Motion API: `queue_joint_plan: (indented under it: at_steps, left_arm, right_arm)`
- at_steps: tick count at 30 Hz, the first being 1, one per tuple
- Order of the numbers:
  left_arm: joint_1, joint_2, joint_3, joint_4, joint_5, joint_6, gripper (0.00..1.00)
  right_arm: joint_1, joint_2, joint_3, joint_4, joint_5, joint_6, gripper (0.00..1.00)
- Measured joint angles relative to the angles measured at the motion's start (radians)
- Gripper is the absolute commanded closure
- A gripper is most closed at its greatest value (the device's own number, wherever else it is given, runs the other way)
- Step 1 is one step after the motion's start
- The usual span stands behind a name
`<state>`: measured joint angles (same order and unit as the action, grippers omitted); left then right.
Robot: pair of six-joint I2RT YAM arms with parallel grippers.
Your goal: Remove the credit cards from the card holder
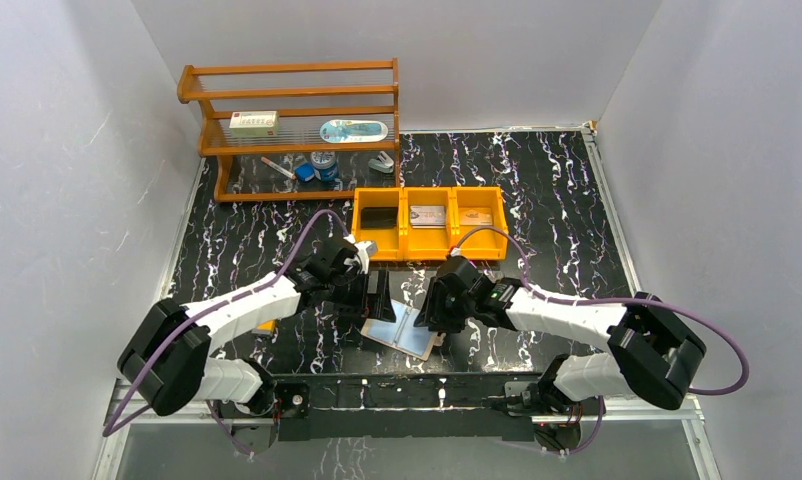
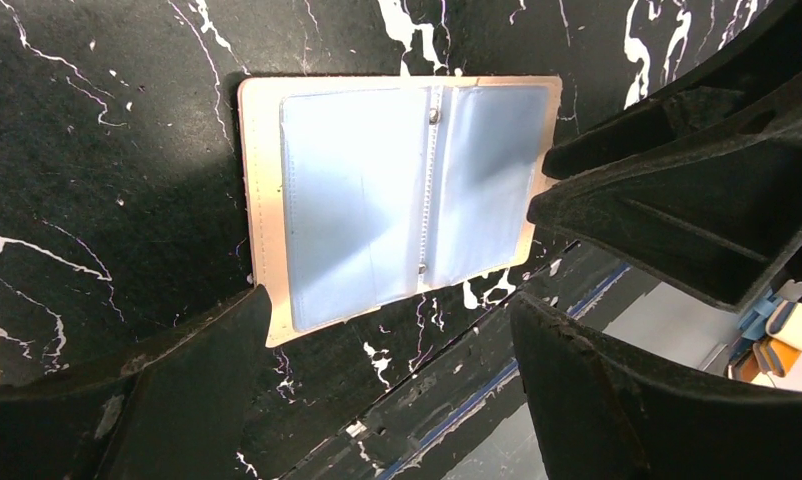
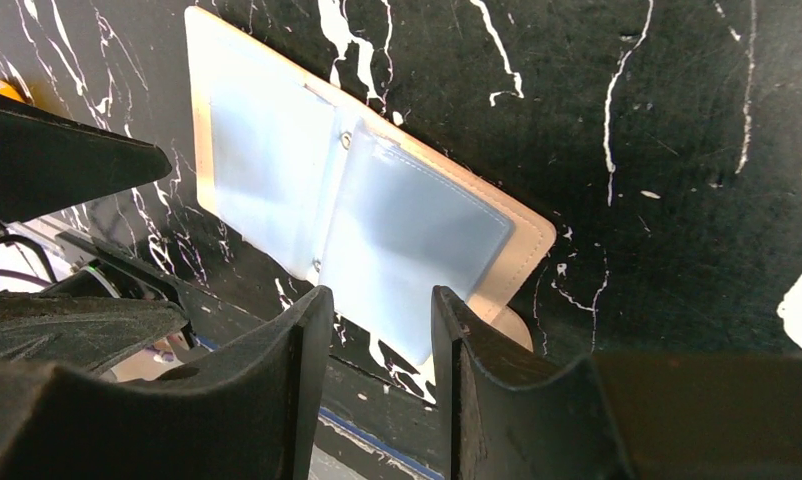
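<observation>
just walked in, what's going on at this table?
The card holder lies spread open on the table between the two arms, and its clear sleeves look empty. A black card, a grey card and a brownish card sit one per compartment in the orange tray behind it. The left end effector hovers wide open over the holder. The right end effector is open more narrowly at its edge and seems to grip nothing.
</observation>
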<state>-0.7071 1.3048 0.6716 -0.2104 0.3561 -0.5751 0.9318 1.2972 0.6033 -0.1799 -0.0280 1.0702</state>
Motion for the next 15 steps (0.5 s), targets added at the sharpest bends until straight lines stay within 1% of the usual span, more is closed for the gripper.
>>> queue_joint_plan:
  at_steps: [6,15]
  left_arm:
    - [-0.012,0.038,0.016,-0.013,-0.010,0.018,0.13]
    - [-0.044,0.103,0.035,-0.031,-0.032,0.036,0.18]
  right_arm:
    - [0.000,0.006,-0.005,-0.006,0.006,-0.002,0.53]
    - [0.001,0.054,-0.005,0.014,0.003,-0.003,0.55]
